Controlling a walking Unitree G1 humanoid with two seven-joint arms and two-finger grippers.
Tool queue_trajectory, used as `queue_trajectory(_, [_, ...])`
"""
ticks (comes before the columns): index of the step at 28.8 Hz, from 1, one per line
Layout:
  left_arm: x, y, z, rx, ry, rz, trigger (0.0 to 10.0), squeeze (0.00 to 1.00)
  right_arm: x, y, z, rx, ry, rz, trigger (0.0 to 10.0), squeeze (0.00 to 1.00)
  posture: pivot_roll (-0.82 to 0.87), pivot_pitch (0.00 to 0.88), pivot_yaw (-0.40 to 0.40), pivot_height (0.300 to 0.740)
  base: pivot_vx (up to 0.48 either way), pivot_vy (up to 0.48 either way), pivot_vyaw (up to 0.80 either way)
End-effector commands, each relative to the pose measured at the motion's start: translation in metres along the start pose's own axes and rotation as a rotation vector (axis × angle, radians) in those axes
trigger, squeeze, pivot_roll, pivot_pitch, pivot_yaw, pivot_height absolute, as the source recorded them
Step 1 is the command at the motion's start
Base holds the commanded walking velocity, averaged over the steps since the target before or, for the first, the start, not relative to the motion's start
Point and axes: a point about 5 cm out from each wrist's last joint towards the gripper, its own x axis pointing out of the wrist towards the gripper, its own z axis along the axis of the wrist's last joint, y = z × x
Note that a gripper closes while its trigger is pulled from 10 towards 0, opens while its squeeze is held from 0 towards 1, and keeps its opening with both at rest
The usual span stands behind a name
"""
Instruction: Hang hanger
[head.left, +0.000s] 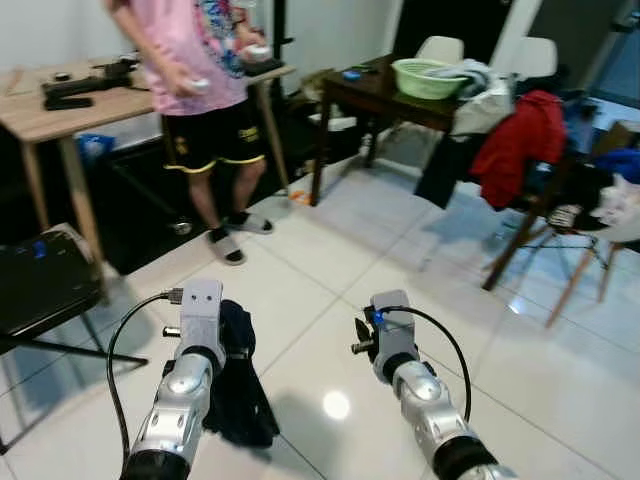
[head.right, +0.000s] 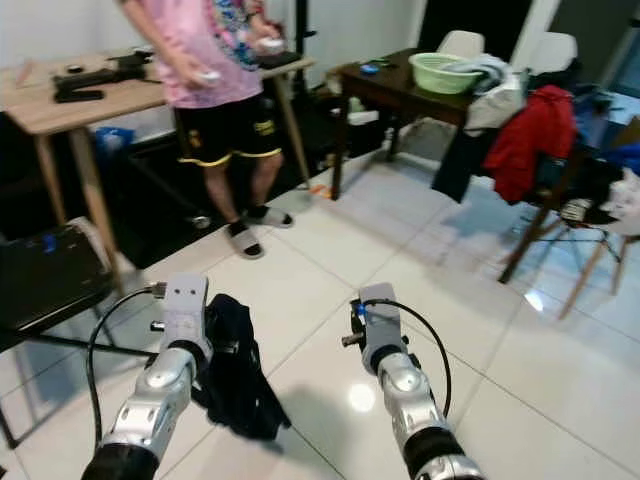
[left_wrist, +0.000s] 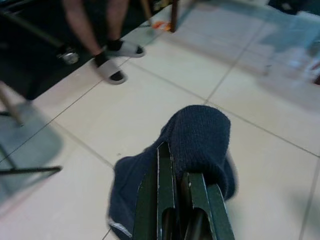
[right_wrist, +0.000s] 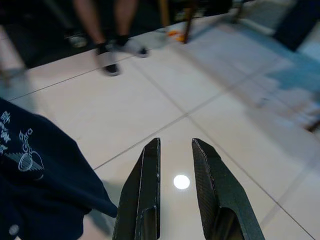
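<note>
A dark navy garment (head.left: 240, 392) hangs beside my left arm, low over the white tile floor. In the left wrist view my left gripper (left_wrist: 175, 167) is shut on it, with the knitted navy cloth (left_wrist: 197, 137) bunched over the fingertips. No hanger can be made out under the cloth. My right gripper (right_wrist: 175, 146) is held out beside it, open with nothing between its fingers. The garment's edge, with a small white print, (right_wrist: 35, 175) shows at the side of the right wrist view.
A person in a pink shirt and black shorts (head.left: 200, 90) stands at the back left by a wooden table (head.left: 30, 118). A dark table (head.left: 372, 95) carries a green basin (head.left: 425, 78). Chairs with a red garment (head.left: 520, 145) stand right. A black seat (head.left: 40, 285) is left.
</note>
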Motion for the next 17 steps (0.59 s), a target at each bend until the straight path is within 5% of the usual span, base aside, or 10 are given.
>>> queue_trajectory(1, [-0.001,0.002,0.001,-0.009,0.0,0.005,10.0,0.0,-0.001,0.002,-0.004,-0.001,0.012,0.001,10.0,0.0,0.06,0.0,-0.063,0.74,0.0,0.0,-0.8])
queue_trajectory(17, [-0.012,0.007,0.001,-0.027,-0.048,0.045,10.0,0.0,0.003,0.0,0.004,0.024,-0.016,-0.029,10.0,0.0,0.06,0.0,-0.053,0.74,0.0,0.0,-0.8])
